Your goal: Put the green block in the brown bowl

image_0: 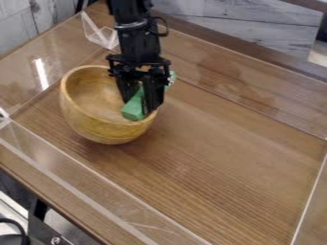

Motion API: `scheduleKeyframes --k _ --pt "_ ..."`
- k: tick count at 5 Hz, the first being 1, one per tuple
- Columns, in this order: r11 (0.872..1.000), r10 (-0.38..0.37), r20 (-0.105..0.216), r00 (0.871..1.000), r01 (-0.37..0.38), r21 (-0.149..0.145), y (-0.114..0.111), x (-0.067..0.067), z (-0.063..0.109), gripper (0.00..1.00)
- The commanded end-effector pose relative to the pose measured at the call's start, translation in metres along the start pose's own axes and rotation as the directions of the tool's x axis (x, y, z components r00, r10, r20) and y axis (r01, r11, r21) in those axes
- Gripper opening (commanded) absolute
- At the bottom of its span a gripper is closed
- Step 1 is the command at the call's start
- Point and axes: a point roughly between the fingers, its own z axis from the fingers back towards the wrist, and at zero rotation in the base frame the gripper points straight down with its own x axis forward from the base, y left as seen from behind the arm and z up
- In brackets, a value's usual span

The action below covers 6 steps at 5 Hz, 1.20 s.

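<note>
Release of the small, bright green rectangular block [136,105] is being approached as the step in hand. The block is being held in the closed end effector [137,96], tilted, over the right-hand side of the round, light-brown wooden bowl [92,131], which is being supported by the wooden counter [217,153]. Whether the bowl's inside is being touched by the block cannot be told. For a clean drop, the block should be being kept inside the near rim, lowered gently, and freed by a modest opening, without the bowl's wall being knocked.
</note>
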Motion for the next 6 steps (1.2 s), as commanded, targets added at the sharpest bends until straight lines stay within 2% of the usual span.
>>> scheduleKeyframes --k 1,6 --pt "1.0 -0.021 0.044 0.999 0.021 0.016 -0.0035 0.0092 0.0132 0.0" --pt "1.0 -0.03 0.017 0.999 0.03 0.0 -0.008 0.0121 0.0119 0.0"
